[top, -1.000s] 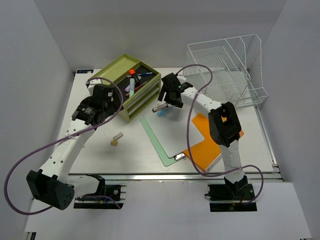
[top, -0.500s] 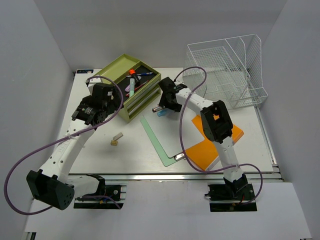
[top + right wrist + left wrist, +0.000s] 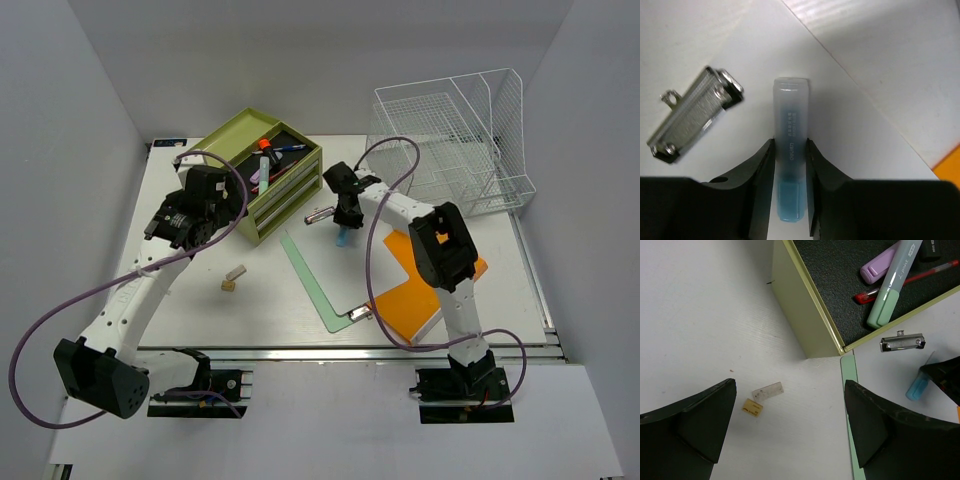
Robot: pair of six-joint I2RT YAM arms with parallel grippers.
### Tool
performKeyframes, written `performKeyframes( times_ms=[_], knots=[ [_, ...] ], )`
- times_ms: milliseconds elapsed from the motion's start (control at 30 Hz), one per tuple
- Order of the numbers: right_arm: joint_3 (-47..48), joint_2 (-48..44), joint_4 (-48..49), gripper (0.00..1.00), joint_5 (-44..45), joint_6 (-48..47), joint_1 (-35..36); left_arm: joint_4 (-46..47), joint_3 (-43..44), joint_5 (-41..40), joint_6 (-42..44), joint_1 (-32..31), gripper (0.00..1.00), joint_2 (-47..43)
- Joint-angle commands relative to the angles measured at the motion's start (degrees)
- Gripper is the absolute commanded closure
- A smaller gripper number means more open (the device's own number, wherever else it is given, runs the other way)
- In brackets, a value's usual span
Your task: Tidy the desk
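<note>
Layout of the desk (image 3: 190, 300), seen from above. The drawer box (image 3: 285, 200) stands at rear left, with pens (image 3: 264, 160) lying in its open top tray. The wire rack (image 3: 450, 130) stands at rear right. A binder clip (image 3: 318, 213) lies just right of the box's front corner. A marker (image 3: 791, 115) is just right of the clip, clasped between the fingers of the right gripper (image 3: 790, 145). The clipboard (image 3: 315, 270) lies at centre, in front of both, with the notebook (image 3: 415, 300) against its right side. Two small blocks (image 3: 232, 278) lie close together in front of the box, left of the clipboard.
</note>
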Motion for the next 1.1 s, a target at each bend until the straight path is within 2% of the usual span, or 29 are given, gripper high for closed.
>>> performKeyframes(
  times_ms=[0, 233, 333, 400, 533, 567, 733, 867, 1033, 1067],
  knots=[
    [-4.0, -6.7, 3.1, 0.99, -1.3, -1.2, 0.0, 0.1, 2.5, 1.0, 1.0, 0.4, 0.02, -0.9],
    [-11.5, -23.8, 17.2, 1.0, -7.4, -5.8, 1.1, -1.2, 4.7, 1.5, -0.2, 1.7, 0.02, 1.1],
    [-11.2, -25.3, 22.5, 1.0, -9.2, -6.1, 1.8, -2.3, 6.4, 4.1, -1.1, 4.8, 0.02, 4.0],
    [-7.9, -24.3, 24.1, 1.0, -11.6, -5.3, 2.0, -2.8, 7.0, 5.2, -2.3, 8.1, 0.02, 6.2],
    [0.1, -17.9, 29.7, 1.0, -14.3, -4.0, 3.4, 0.1, 6.9, 13.2, -2.6, 14.2, 0.02, 7.7],
    [2.0, -16.4, 31.1, 1.0, -12.9, -4.6, 4.0, 0.6, 6.7, 15.4, -2.5, 14.7, 0.02, 7.9],
    [17.5, -4.9, 32.2, 1.0, -7.7, -3.8, 5.5, 1.2, 7.0, 15.0, -2.7, 15.6, 0.02, 9.2],
    [22.4, 0.5, 33.4, 1.0, -5.5, -2.4, 5.6, 1.6, 6.9, 16.9, -3.2, 17.9, 0.02, 9.9],
    [20.6, 0.8, 34.4, 0.9, -4.1, -1.6, 5.6, 1.8, 7.6, 17.5, -3.9, 22.5, 0.02, 11.0],
    [19.8, 0.3, 34.3, 0.82, -3.5, -1.1, 5.6, 2.2, 7.8, 17.7, -4.0, 23.1, 0.02, 11.5]
  ],
)
